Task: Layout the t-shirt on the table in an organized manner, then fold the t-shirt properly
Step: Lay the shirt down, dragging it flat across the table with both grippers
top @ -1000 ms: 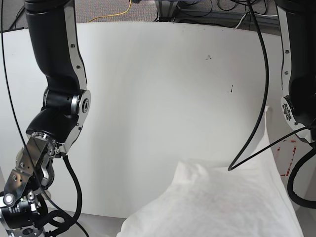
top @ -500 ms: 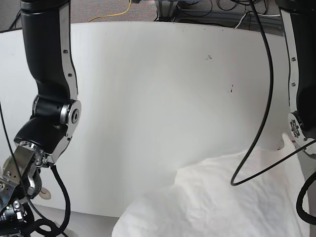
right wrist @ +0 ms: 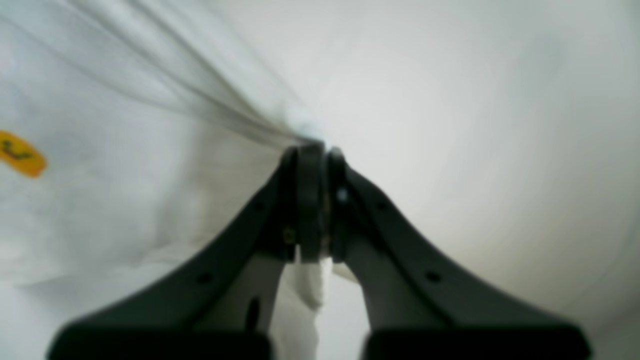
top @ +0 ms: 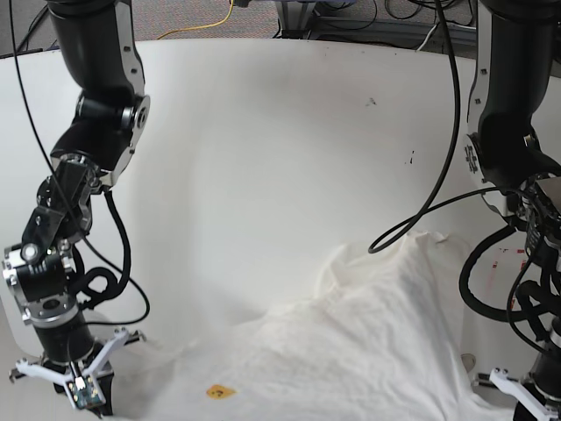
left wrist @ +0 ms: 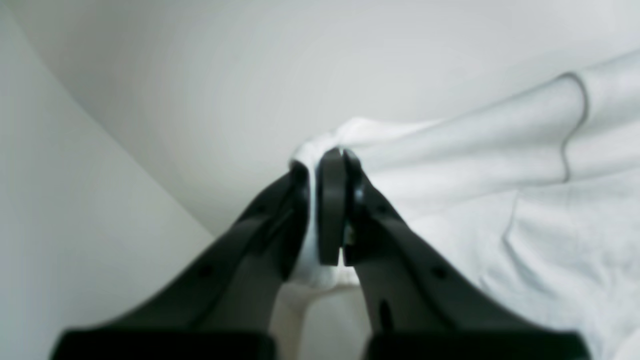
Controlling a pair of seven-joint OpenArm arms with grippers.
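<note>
A: Where do we have the t-shirt [top: 368, 342] right now?

B: Spread low across the near edge of the counter [top: 263, 158], stretched between our two arms. The far part bunches up in a soft ridge, and a small yellow-orange bit of print [top: 219, 391] shows nearer our left side.

A: And our grips?

B: The left gripper [left wrist: 327, 165] has its fingers pressed together on a fold of white cloth; a wad of fabric sits between them and a hemmed edge trails off to one side. The right gripper [right wrist: 315, 150] is pinched tight on another edge, with taut creases fanning away from the pinch.

A: Those creases worry us. What could go wrong?

B: The right pinch looks thin, at the very edge of the cloth. If we pull the arms further apart or drag too fast, we judge the fabric could slide out, and that side would drop in a heap.

A: Anything else?

B: A lot of the shirt seems to hang near or over the front edge. If we lower it here, part may slide off the counter. The bunched ridge could also be trapped as a crease when we set it down.
</note>
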